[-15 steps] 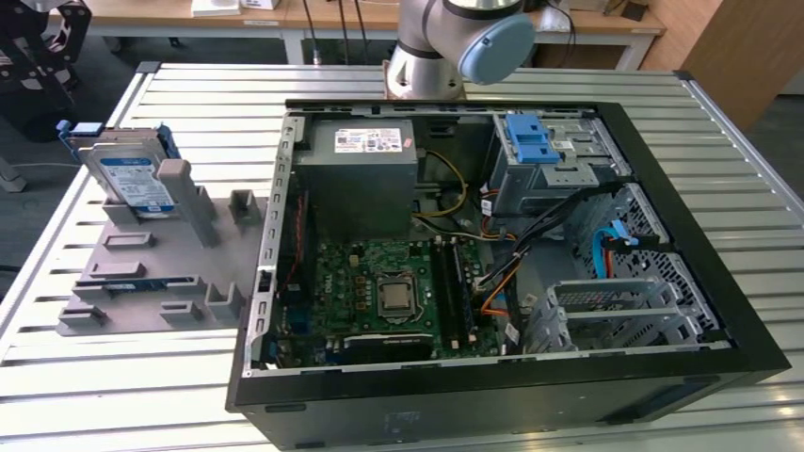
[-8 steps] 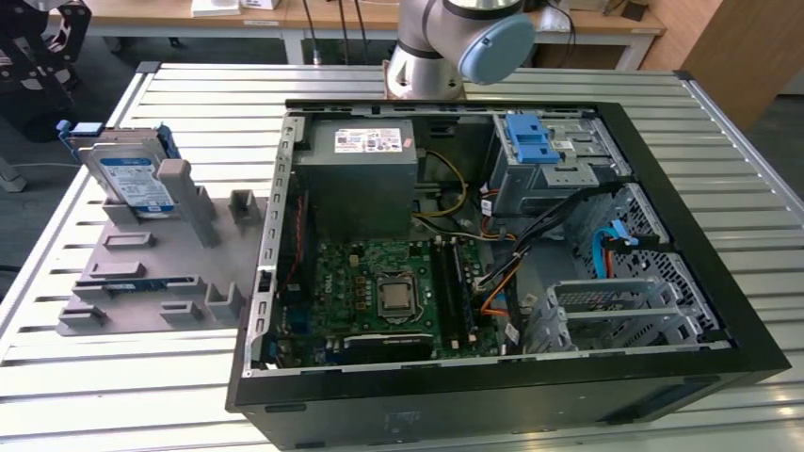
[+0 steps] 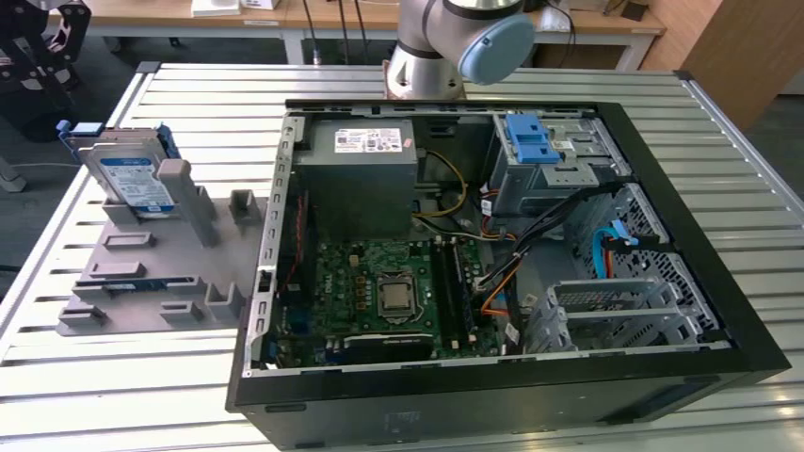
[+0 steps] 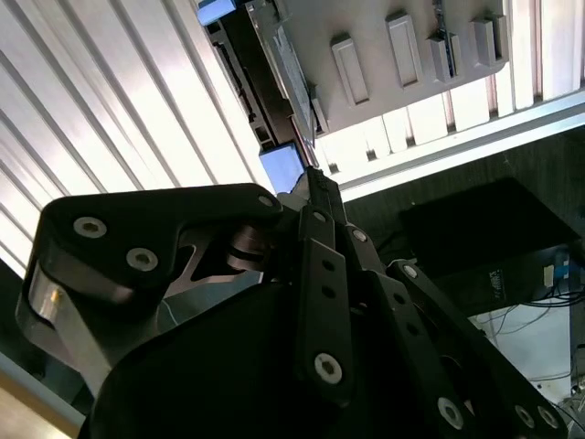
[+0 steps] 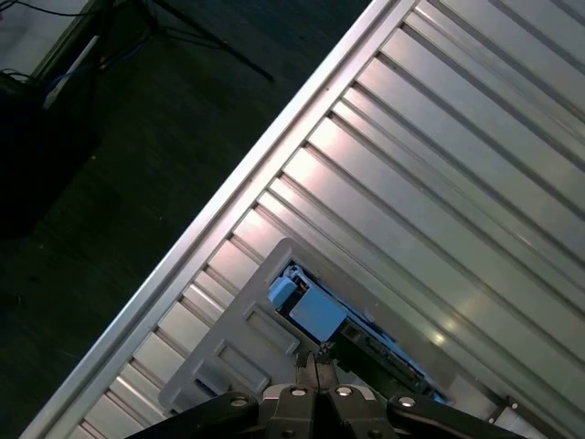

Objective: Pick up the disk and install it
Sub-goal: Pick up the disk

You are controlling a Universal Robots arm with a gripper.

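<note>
So: silver disk (image 3: 132, 182) w/ blue carrier (image 3: 86, 128)

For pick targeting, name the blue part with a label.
The disk, upright in the grey stand at the exterior view's left; the bracket in the case has none.

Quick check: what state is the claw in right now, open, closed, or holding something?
Claw: closed, holding nothing, tips close to the disk.

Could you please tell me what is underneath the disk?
The disk stands on edge in a grey slotted holder, which lies on the slatted metal table. The holder's posts cover the disk's lower edge, so its seating is hidden.
</note>
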